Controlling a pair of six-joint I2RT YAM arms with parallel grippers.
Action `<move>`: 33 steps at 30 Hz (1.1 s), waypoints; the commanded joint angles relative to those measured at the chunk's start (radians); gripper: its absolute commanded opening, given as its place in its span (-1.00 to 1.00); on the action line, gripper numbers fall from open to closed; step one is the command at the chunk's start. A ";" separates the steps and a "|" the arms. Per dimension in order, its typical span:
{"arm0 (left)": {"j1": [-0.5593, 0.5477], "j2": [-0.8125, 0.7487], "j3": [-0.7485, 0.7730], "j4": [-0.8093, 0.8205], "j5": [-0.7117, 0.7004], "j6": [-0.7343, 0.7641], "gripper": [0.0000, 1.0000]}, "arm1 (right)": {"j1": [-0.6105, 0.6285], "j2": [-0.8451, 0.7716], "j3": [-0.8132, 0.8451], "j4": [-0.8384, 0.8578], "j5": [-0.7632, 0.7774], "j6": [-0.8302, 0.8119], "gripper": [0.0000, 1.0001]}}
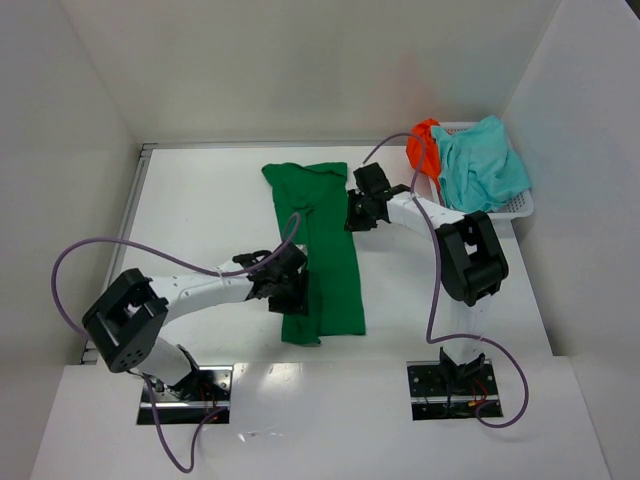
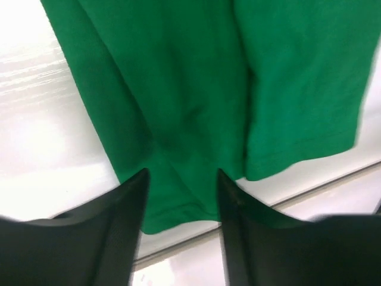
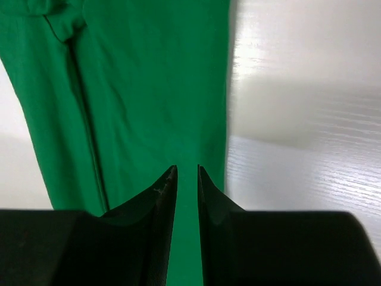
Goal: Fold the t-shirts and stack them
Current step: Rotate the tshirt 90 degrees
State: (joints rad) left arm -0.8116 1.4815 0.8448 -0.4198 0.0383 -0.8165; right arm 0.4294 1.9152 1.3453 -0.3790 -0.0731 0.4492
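Observation:
A dark green t-shirt (image 1: 325,250) lies on the white table, folded into a long narrow strip. My left gripper (image 1: 297,285) is at the strip's left edge near its lower end. In the left wrist view its jaws (image 2: 181,176) stand apart over the shirt's hem (image 2: 196,77). My right gripper (image 1: 355,212) is at the strip's right edge, higher up. Its jaws (image 3: 187,170) leave only a narrow slot, with flat green cloth (image 3: 149,89) showing through it. A light teal t-shirt (image 1: 480,170) and a bright orange t-shirt (image 1: 422,145) lie crumpled in the basket.
A white mesh basket (image 1: 515,208) stands at the back right corner, close behind the right arm. White walls enclose the table on the left, back and right. Purple cables loop from both arms.

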 commanded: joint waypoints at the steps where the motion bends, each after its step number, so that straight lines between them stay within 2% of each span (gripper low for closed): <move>1: -0.003 0.034 -0.016 0.042 0.020 -0.009 0.07 | -0.001 -0.054 -0.006 0.092 -0.034 0.009 -0.49; 2: -0.003 0.034 -0.016 0.042 0.020 -0.018 -0.11 | -0.001 -0.045 -0.006 0.104 -0.056 0.009 -0.49; 8: -0.003 0.086 -0.047 0.052 0.044 -0.056 -0.60 | -0.001 -0.004 -0.015 0.124 -0.079 0.019 -0.52; 19: -0.003 0.042 -0.087 -0.031 0.035 -0.197 -0.79 | -0.001 0.033 -0.046 0.144 -0.099 0.019 -0.54; 26: -0.003 -0.003 -0.105 -0.089 -0.029 -0.245 -0.79 | -0.001 0.024 -0.087 0.153 -0.099 0.019 -0.54; 28: -0.003 -0.003 -0.093 -0.114 -0.054 -0.245 -0.73 | -0.001 0.024 -0.087 0.154 -0.109 0.019 -0.54; 31: -0.003 -0.003 -0.055 -0.114 -0.063 -0.225 -0.44 | -0.001 0.001 -0.087 0.154 -0.122 0.019 -0.54; 32: -0.003 -0.003 -0.020 -0.114 -0.063 -0.214 -0.22 | -0.001 -0.010 -0.087 0.154 -0.134 0.019 -0.54; 33: -0.003 -0.003 0.003 -0.114 -0.075 -0.195 -0.12 | -0.001 -0.036 -0.087 0.154 -0.158 0.019 -0.52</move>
State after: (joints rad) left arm -0.8104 1.4967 0.7807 -0.4847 0.0151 -1.0340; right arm 0.4294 1.9392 1.2621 -0.2699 -0.1890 0.4652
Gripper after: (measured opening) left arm 0.404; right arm 0.236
